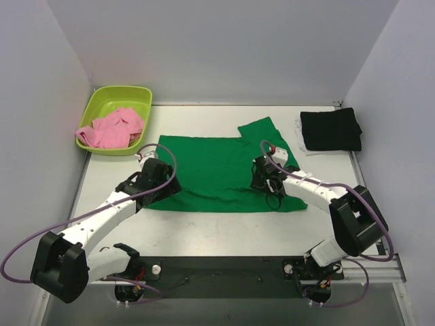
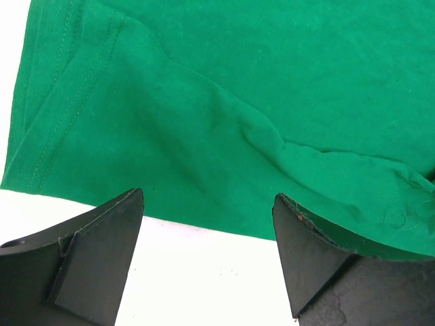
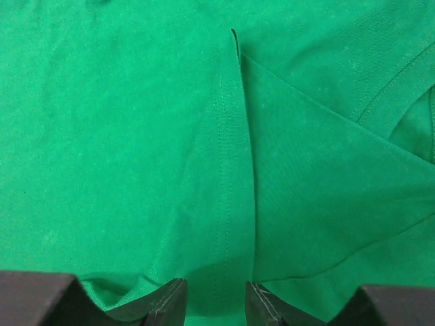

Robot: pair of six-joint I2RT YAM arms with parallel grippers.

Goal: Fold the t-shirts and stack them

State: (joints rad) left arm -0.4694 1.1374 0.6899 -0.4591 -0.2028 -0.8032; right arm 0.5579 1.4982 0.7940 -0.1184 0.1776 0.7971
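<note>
The green t-shirt (image 1: 211, 173) lies spread flat mid-desk (image 1: 224, 227), its long axis running left to right, between the two arms. The left end effector (image 1: 162, 182) hovers with fingers spread over the shirt's near-left hem, cloth lying just ahead of it. The right end effector (image 1: 266, 182) sits over the sleeve end, its fingers close together about a raised seam ridge; whether the cloth is already pinched cannot be told. Each arm is nearest its own end.
</note>
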